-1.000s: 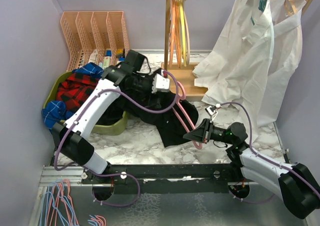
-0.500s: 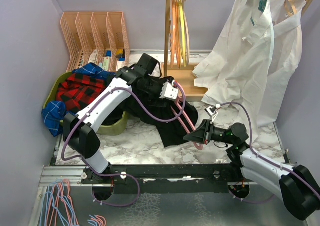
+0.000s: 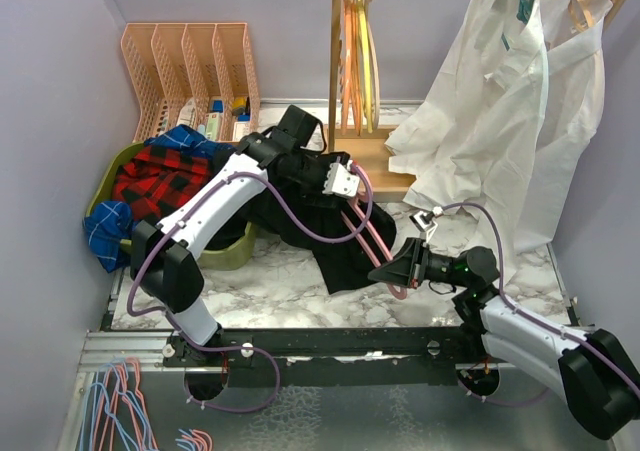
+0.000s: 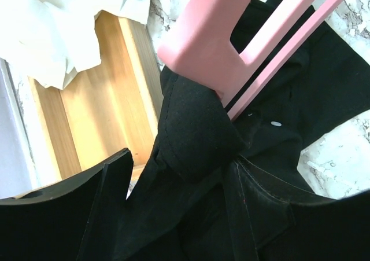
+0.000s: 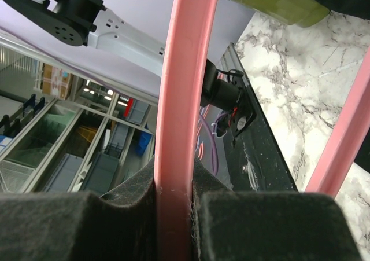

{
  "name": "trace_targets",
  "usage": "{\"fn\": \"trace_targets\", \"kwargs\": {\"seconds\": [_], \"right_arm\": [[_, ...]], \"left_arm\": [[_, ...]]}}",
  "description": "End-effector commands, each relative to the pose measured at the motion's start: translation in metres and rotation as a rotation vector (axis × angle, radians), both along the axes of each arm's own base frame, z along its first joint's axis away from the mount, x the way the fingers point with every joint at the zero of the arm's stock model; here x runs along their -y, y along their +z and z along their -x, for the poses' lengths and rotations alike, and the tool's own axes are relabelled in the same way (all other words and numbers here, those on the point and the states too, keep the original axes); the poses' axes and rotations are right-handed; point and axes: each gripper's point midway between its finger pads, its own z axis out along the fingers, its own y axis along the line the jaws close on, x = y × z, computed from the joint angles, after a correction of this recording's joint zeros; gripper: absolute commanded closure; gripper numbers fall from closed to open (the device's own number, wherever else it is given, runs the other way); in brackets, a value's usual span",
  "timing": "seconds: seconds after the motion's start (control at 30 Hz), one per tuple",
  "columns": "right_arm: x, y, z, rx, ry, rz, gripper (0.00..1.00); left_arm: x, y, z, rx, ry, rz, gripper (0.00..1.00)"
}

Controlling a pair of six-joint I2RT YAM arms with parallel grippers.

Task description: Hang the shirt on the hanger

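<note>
The black shirt point(image 3: 338, 251) lies bunched on the marble table between the green basin and the wooden rack base. The pink hanger point(image 3: 375, 236) slants across it, from my left gripper down to my right gripper. My left gripper point(image 3: 345, 183) is up at the hanger's upper end. In the left wrist view, black shirt cloth point(image 4: 196, 133) fills the left gripper point(image 4: 191, 214) and its fold wraps over the hanger's shoulder point(image 4: 208, 41). My right gripper point(image 3: 392, 269) is shut on the hanger's lower bar; the pads point(image 5: 87, 226) squeeze the pink bar point(image 5: 185, 70).
A green basin point(image 3: 225, 254) at left holds red-and-black plaid point(image 3: 155, 181) and blue cloth point(image 3: 105, 226). A pink wire organizer point(image 3: 190, 61) stands behind it. The wooden rack point(image 3: 375, 161) carries orange and yellow hangers point(image 3: 355, 51). White shirts point(image 3: 510, 121) hang at right.
My left gripper moved right with the shirt cloth, onto the hanger's upper end, then slowed over the last half second. My right gripper stayed in place on the hanger.
</note>
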Motion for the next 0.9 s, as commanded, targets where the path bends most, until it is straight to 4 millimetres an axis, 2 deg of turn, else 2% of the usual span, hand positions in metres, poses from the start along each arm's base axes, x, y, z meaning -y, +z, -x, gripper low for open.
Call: {"fn": "trace_targets", "kwargs": {"seconds": [0.0, 0.07, 0.1, 0.13, 0.23, 0.37, 0.4, 0.43, 0.5, 0.53, 0.57, 0.6, 0.67, 0.77, 0.87], "right_arm": [[0.000, 0.025, 0.006, 0.124, 0.041, -0.054, 0.99], [-0.001, 0.027, 0.006, 0.127, 0.048, -0.062, 0.99], [-0.001, 0.029, 0.007, 0.129, 0.051, -0.067, 0.99], [-0.001, 0.030, 0.007, 0.131, 0.055, -0.070, 0.99], [-0.001, 0.032, 0.007, 0.137, 0.057, -0.077, 0.99], [-0.001, 0.038, 0.003, 0.162, 0.036, -0.088, 0.97], [-0.002, 0.041, 0.000, 0.173, 0.022, -0.091, 0.87], [-0.001, 0.045, -0.001, 0.190, 0.011, -0.093, 0.67], [-0.001, 0.053, -0.008, 0.218, -0.028, -0.070, 0.21], [-0.002, 0.050, -0.017, 0.219, -0.072, -0.022, 0.04], [0.000, 0.051, -0.024, 0.231, -0.125, 0.013, 0.00], [0.005, 0.055, -0.033, 0.244, -0.194, 0.050, 0.01], [0.022, 0.063, -0.049, 0.274, -0.367, 0.120, 0.01], [0.057, 0.074, -0.065, 0.290, -0.617, 0.194, 0.01], [0.081, 0.072, -0.066, 0.277, -0.739, 0.225, 0.01]], "left_arm": [[0.004, -0.013, 0.011, -0.034, -0.065, -0.005, 0.44], [0.006, -0.016, 0.012, -0.036, -0.075, -0.009, 0.68], [0.006, -0.018, 0.012, -0.036, -0.079, -0.013, 0.93], [0.007, -0.018, 0.012, -0.036, -0.077, -0.015, 1.00], [0.007, -0.018, 0.014, -0.033, -0.093, -0.018, 1.00], [0.007, -0.008, 0.018, -0.042, -0.096, 0.004, 1.00], [0.005, -0.003, 0.016, -0.045, -0.087, 0.015, 1.00], [0.003, 0.002, 0.014, -0.050, -0.076, 0.026, 1.00], [-0.009, 0.018, 0.001, -0.066, -0.037, 0.074, 1.00], [-0.018, 0.029, -0.010, -0.072, -0.008, 0.108, 1.00], [-0.030, 0.039, -0.021, -0.075, 0.027, 0.142, 1.00], [-0.042, 0.047, -0.029, -0.081, 0.055, 0.170, 1.00], [-0.064, 0.055, -0.036, -0.075, 0.091, 0.177, 1.00], [-0.082, 0.054, -0.025, -0.061, 0.104, 0.155, 1.00], [-0.088, 0.049, -0.010, -0.072, 0.096, 0.136, 1.00]]}}
